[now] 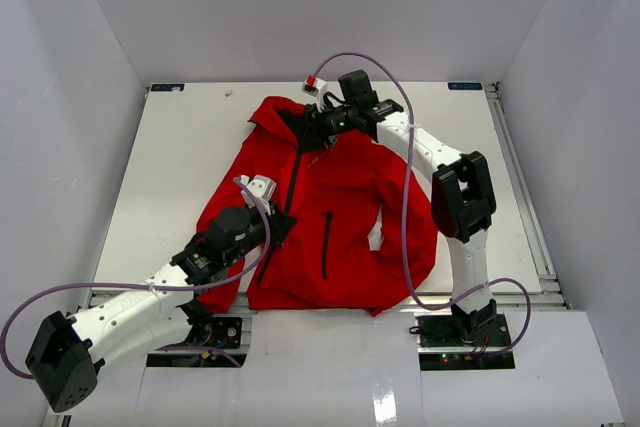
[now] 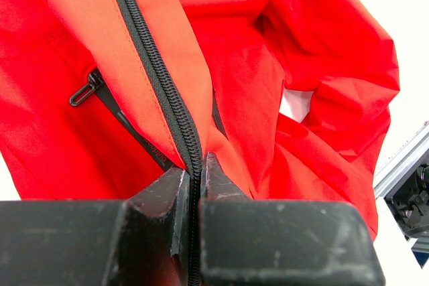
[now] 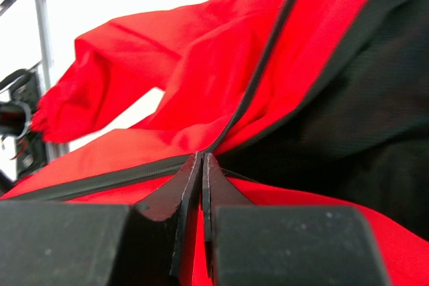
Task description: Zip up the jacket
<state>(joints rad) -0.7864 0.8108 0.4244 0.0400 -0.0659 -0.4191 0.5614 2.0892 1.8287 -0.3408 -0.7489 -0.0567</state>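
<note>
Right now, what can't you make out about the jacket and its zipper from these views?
Slider: seen in no view. In the right wrist view, the right gripper's fingers pinch where the zipper halves meet.
A bit of the zipper partway down: in the top view the left gripper covers it; in the left wrist view its fingers clamp over it.
One jacket sleeve: in the top view the left arm overlies it.

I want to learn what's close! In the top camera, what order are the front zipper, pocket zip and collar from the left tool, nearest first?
1. The front zipper: pinched in the left tool.
2. The pocket zip: just to its right.
3. The collar: at the far end of the jacket.
</note>
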